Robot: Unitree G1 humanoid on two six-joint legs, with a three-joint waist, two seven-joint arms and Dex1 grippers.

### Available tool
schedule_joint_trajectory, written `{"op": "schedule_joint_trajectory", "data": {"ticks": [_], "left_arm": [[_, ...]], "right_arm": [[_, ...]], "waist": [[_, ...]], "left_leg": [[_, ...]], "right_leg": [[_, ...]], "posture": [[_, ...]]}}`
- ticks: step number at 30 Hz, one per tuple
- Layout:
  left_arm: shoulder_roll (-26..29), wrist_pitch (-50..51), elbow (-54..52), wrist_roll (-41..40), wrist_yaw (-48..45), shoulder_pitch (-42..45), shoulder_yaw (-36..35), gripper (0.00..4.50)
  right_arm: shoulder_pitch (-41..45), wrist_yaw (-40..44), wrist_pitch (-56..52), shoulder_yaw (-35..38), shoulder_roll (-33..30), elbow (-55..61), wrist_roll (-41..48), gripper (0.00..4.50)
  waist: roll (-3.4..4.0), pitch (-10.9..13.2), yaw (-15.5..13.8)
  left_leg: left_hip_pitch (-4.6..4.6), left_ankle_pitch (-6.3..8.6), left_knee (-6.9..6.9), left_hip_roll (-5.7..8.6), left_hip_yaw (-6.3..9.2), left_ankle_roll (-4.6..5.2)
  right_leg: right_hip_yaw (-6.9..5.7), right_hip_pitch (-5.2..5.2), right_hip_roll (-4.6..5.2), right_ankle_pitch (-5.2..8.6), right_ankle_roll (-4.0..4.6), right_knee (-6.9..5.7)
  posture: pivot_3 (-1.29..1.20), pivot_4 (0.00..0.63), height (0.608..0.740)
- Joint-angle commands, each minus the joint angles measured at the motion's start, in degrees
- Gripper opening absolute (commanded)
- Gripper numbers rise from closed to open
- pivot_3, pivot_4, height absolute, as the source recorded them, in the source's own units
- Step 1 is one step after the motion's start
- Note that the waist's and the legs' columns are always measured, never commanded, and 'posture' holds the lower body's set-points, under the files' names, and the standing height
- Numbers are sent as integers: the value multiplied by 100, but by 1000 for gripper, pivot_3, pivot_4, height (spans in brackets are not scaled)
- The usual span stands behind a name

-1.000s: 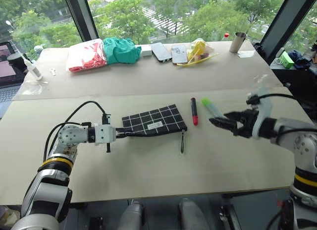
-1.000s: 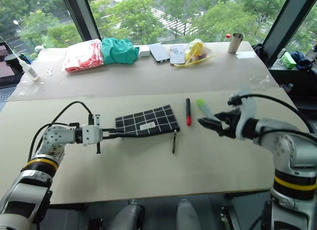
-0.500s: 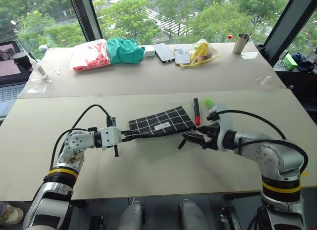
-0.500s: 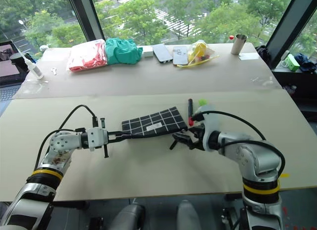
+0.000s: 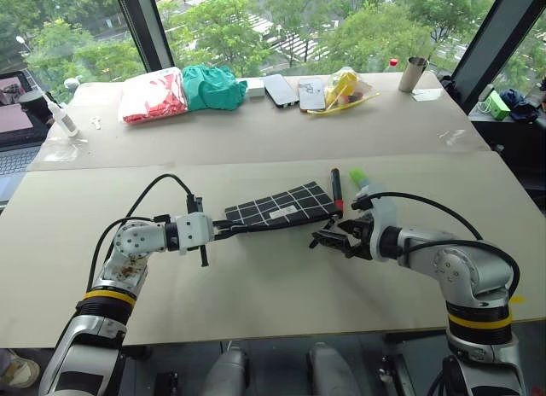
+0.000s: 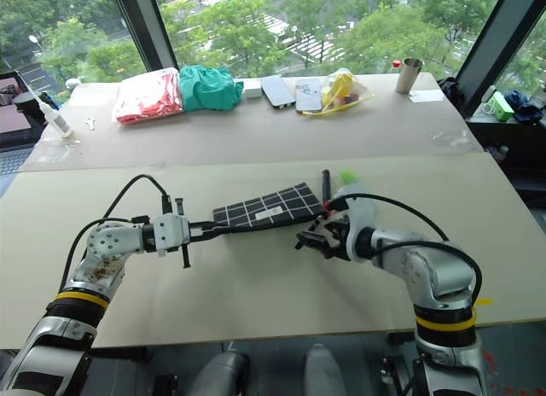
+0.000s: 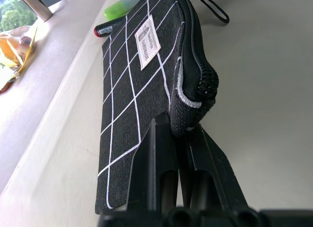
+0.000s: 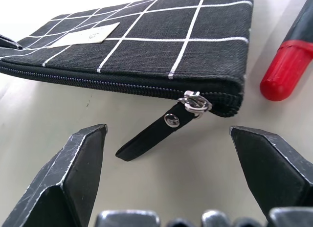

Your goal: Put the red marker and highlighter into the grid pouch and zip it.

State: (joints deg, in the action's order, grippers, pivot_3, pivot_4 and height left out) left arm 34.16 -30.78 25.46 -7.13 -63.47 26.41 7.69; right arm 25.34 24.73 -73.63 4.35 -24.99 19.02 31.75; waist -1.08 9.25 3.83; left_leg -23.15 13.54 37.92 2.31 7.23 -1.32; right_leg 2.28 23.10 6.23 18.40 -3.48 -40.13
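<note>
Flat black fabric grid pouch (image 5: pixel 281 212) with white lines lies zipped on the beige table (image 5: pixel 256 294). Left gripper (image 7: pixel 178 134) pinches the pouch's left corner. Right gripper (image 8: pixel 171 158), fingers spread wide, faces the black zipper-pull strap (image 8: pixel 149 134) without touching it. Black-barrelled red marker (image 5: pixel 336 189) and light-green highlighter (image 5: pixel 359 176) lie just beyond the pouch's right end.

The right gripper (image 5: pixel 328 237) has moved in from far out to the right of the grid pouch (image 5: pixel 281 210) and now sits just beside the pouch's zipper end, with its fingers spread wide on both sides of the zipper-pull strap (image 8: pixel 151 136). The pouch itself has shifted a little closer to the red marker (image 5: pixel 336 189).
</note>
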Motion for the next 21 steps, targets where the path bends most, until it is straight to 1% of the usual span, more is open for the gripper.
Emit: {"op": "schedule_joint_trajectory", "data": {"ticks": [1,3,14,17,19,21], "left_arm": [[7,-13,-184,-104,42,-72,-99,0],[0,-27,-194,-104,41,-106,-93,0],[-33,-4,-296,-94,122,-180,-96,0],[-48,-20,-289,-81,184,-190,-106,0],[-60,-46,-264,-72,216,-199,-105,0],[-71,-77,-239,-65,237,-223,-96,0]], "right_arm": [[224,-140,378,-200,74,-25,-195,4216],[239,-205,577,-368,45,-134,-392,3759],[296,70,772,-507,-99,-103,-421,36],[368,182,753,-720,-129,-130,-443,13],[401,326,789,-1165,-284,-55,-563,13],[454,468,1020,-1806,-519,79,-865,13]], "waist": [[0,0,6],[0,0,0],[0,0,-1],[0,0,6],[0,0,10],[0,0,5]], "left_leg": [[0,0,0,0,0,0],[1,0,0,0,2,0],[-1,0,0,0,2,0],[-1,0,0,0,1,0],[0,0,0,0,1,0],[0,0,0,0,2,0]], "right_leg": [[0,0,0,0,0,0],[-2,0,0,0,0,0],[-1,0,0,0,0,1],[-1,0,0,0,0,1],[-1,1,0,0,0,1],[-2,1,0,0,0,1]], "posture": [[0,150,740],[0,150,740],[0,150,740],[0,150,740],[0,150,740],[0,150,740]]}}
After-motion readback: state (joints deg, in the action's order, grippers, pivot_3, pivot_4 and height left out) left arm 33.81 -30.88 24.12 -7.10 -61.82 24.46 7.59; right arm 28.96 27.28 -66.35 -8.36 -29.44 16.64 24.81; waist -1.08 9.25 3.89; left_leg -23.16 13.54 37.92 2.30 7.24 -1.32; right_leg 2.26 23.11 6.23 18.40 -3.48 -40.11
